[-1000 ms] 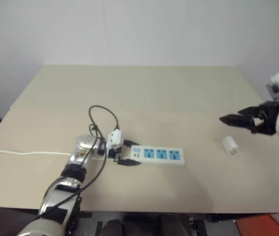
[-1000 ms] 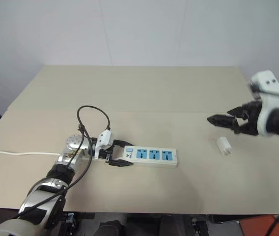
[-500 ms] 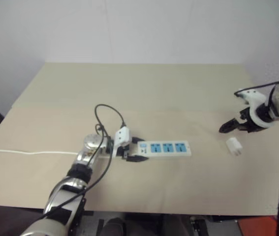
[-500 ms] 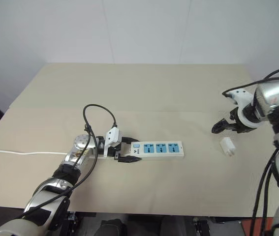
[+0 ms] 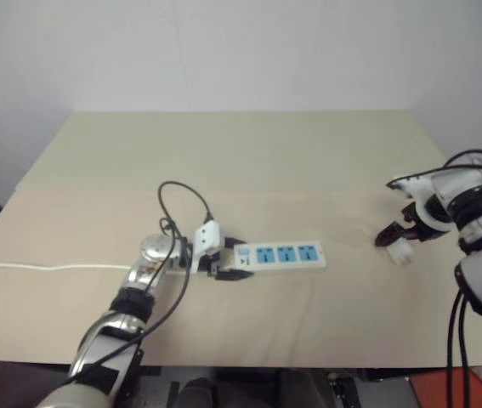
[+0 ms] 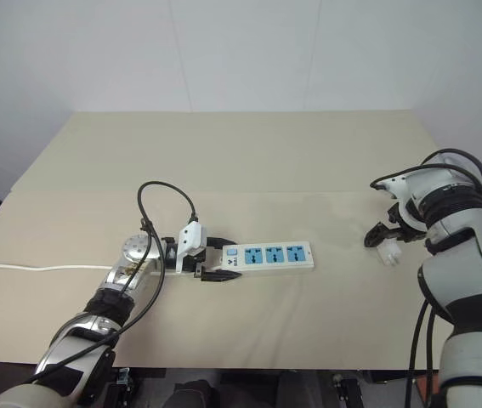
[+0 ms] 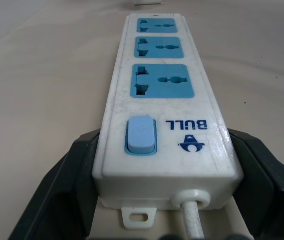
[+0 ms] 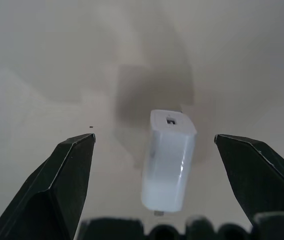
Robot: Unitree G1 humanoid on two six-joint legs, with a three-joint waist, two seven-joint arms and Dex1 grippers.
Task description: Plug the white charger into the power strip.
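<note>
Power strip [image 6: 268,255] flat on the beige worktop [image 6: 249,161], just right of centre, long side running left to right. Three light-blue sockets [image 7: 162,80] in a row on its top face, all unoccupied; a light-blue switch [image 7: 140,134] at the left end, next to a blue printed logo. Thin white cord [image 6: 28,266] leaving that same end and trailing off to the left across the worktop.

Left hand [image 6: 217,259] clamped on the switch end of the strip, one black finger [image 7: 61,190] pressed against each long side, pointing right along the strip, low over the worktop. Black cable [image 6: 166,200] looping up from the left wrist.

Charger [image 8: 168,160] lying on its side on the worktop, far right, well apart from the strip. Small white block, one end face with a small slot showing.

Right hand [image 6: 378,236] pointing steeply down right over the charger, spread wide. Black fingers [image 8: 64,185] standing on either side of the charger, clear gap on both sides, no contact with it. Charger unheld, resting on the worktop between the fingertips. Shadow of the hand falling on the worktop just past the charger.
</note>
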